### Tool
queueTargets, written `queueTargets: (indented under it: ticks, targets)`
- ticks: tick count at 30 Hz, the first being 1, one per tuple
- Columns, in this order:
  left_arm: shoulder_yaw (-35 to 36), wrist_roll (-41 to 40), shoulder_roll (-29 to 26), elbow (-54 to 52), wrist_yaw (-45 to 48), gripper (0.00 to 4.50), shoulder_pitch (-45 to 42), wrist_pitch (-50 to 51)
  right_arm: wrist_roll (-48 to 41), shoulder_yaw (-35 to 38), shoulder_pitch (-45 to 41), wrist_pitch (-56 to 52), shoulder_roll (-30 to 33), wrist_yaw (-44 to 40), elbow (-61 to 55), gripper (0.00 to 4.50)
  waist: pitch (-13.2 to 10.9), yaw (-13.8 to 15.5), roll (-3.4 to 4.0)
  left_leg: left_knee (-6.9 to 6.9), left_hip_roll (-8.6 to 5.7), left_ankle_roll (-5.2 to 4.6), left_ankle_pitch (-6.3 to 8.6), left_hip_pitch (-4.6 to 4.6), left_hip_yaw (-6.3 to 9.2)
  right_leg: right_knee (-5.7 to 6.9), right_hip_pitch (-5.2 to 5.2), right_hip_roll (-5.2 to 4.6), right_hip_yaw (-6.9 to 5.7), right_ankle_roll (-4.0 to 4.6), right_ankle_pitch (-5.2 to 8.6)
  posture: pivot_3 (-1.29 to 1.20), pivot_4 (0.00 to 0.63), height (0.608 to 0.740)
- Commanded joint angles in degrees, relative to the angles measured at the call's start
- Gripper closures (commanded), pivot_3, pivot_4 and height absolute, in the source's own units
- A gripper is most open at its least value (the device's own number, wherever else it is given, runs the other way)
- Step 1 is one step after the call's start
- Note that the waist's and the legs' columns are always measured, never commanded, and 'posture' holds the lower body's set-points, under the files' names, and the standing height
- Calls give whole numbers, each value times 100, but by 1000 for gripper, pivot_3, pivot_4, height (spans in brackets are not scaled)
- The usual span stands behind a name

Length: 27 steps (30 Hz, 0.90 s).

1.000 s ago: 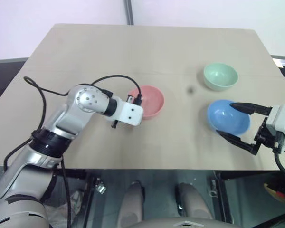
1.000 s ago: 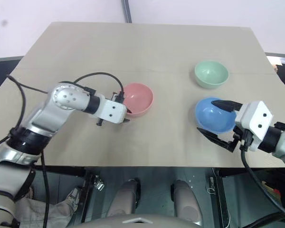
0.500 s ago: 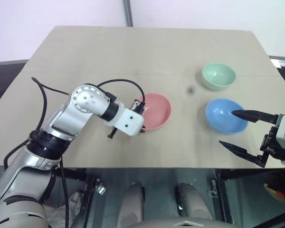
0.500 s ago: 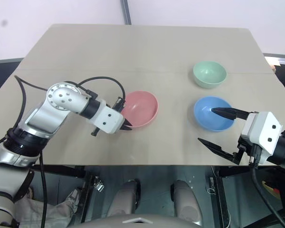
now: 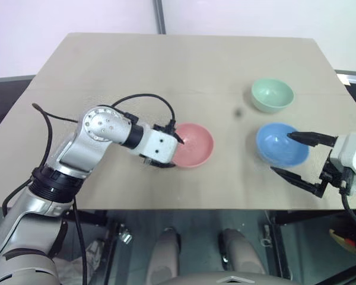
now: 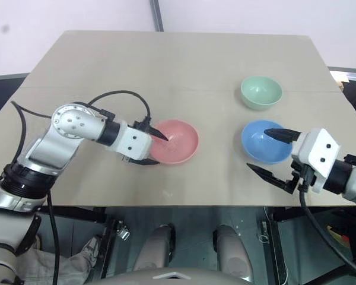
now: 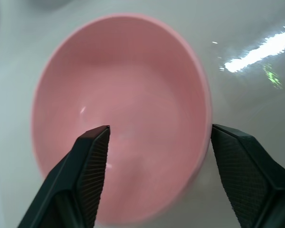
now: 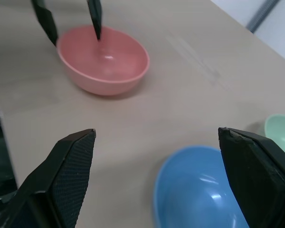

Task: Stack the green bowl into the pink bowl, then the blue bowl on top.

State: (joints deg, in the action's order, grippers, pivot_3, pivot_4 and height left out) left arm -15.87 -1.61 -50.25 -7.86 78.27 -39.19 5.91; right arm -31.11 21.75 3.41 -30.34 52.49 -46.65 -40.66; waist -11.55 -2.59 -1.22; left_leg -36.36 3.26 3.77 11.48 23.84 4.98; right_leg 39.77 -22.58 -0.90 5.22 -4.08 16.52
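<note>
**Three bowls apart on the table, both claws spread**

The pink bowl is sitting upright, mouth up, near the middle of the beige table. It is round, so no long axis is readable. The left gripper is standing at its left rim with fingers spread: in the left wrist view one finger is showing over the inside of the bowl and the other outside the rim, with a gap on each side of the wall. Whether either pad is touching cannot be told.

The blue bowl is sitting upright toward the table's right side, empty. The right gripper is reaching in from the right with fingers wide apart, one tip over the bowl's right rim, the other lower, beside its near left edge; nothing is gripped.

The green bowl is sitting upright just behind the blue one, apart from it, and well clear of both grippers.
</note>
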Motion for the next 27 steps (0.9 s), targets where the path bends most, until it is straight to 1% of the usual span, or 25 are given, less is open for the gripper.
queueTargets:
  ticks: [1,3,5,6,7,8,10,12,13,14,16,18,21,22,23,24,25,26,27]
  targets:
    - [893,-824,-38,-562,-323,929,-78,1175,897,-831,-823,-154,155,596,649,0,0,-13,-1,-2,0,0,0,0,-1,0,-2,0,1,0,0,0,150,740]
    - [1311,-1146,-113,-801,-547,929,59,1799,1447,-1565,-1668,-215,50,818,1394,0,0,-42,-1,-2,0,0,0,0,0,1,-3,0,0,-1,0,0,150,740]
    - [1648,-1295,-305,-1053,-706,929,436,2201,1770,-2175,-2640,-229,-279,853,2287,0,-3,-124,4,-2,0,0,0,-3,-4,2,-7,0,5,-1,0,0,150,740]
    - [1953,-1352,-257,-1130,-1007,929,726,2465,2152,-2582,-3306,-51,-525,916,3024,0,-3,-159,7,2,0,0,0,-5,-5,3,-8,0,7,1,0,0,150,740]
    - [2142,-1403,-206,-1190,-1254,929,907,2665,2435,-2848,-3752,112,-684,952,3563,0,-6,-199,13,4,1,0,0,-6,-5,3,-8,1,8,3,-2,0,150,740]
    - [2351,-1263,-179,-1292,-1489,929,1274,2482,2649,-3076,-4265,259,-936,952,4231,0,-11,-231,17,5,1,0,0,-8,-9,5,-9,1,12,5,-3,0,150,740]
    - [2570,-1208,-175,-1449,-1710,929,1690,2273,2865,-3288,-4814,508,-1217,868,5043,0,-14,-253,16,8,1,0,0,-3,-7,6,-14,0,11,23,-13,0,150,740]
    - [2895,-1656,-203,-1654,-1730,384,2077,2876,3123,-3488,-5317,966,-1448,762,5971,0,-17,-205,10,14,1,0,0,10,1,4,-20,-1,-2,26,-14,0,150,740]
    - [2996,-1763,-257,-1781,-1705,98,2278,2966,3215,-3545,-5514,1155,-1540,721,6352,0,-17,-199,10,14,1,0,0,13,1,1,-23,-1,-2,26,-15,0,150,740]
    - [3271,-1877,-68,-1992,-1982,40,2424,3047,3308,-3624,-5812,1326,-1699,651,6909,0,-17,-175,11,17,-1,0,0,18,0,-2,-29,-5,-1,26,-15,0,150,740]
    - [3608,-2010,163,-2283,-2400,40,2571,3178,3436,-3693,-6170,1557,-1879,539,7624,0,-18,-119,11,20,-4,0,1,32,-3,-6,-41,-11,-2,26,-15,0,150,740]
    - [3879,-2055,407,-2504,-2407,40,2911,2527,3590,-3741,-6439,1746,-2023,476,8233,0,-18,-108,11,17,-4,0,0,40,-1,-4,-48,-10,-5,27,-16,0,150,740]
    - [4145,-2285,391,-2877,-2328,40,3528,2616,3745,-3766,-6814,1804,-2275,458,9089,0,-18,-122,11,21,-4,1,0,35,-2,-2,-47,-10,-3,28,-17,0,150,740]
    - [4201,-2363,401,-2961,-2392,0,3616,2661,3813,-3786,-6910,1840,-2330,476,9313,535,-18,-136,11,19,-4,1,0,34,-3,0,-48,-10,-2,29,-17,0,150,740]
    - [4255,-2450,398,-3027,-2412,0,3695,2638,3886,-3815,-6992,1903,-2381,471,9519,820,-18,-136,11,22,-4,0,0,32,-4,2,-47,-10,0,29,-17,0,150,740]
    - [4303,-2565,373,-3070,-2409,0,3759,2675,3960,-3827,-7064,1976,-2425,508,9690,1336,-18,-132,12,21,-4,0,0,32,-1,6,-47,-9,-3,29,-17,0,150,740]
    - [4351,-2689,361,-3101,-2421,0,3795,2731,4022,-3837,-7123,2047,-2461,532,9829,1550,-18,-139,12,20,-4,0,0,29,-1,10,-47,-8,-3,29,-17,0,150,740]
    - [4398,-2806,376,-3124,-2455,0,3811,2776,4080,-3844,-7173,2112,-2494,540,9941,2298,-18,-142,12,20,-4,0,0,26,-1,10,-47,-8,-2,28,-17,0,150,740]
    - [4424,-2871,398,-3129,-2458,0,3827,2724,4141,-3850,-7210,2210,-2516,559,10018,2545,-18,-147,12,20,-4,0,0,26,-1,10,-46,-7,-2,28,-18,0,150,740]
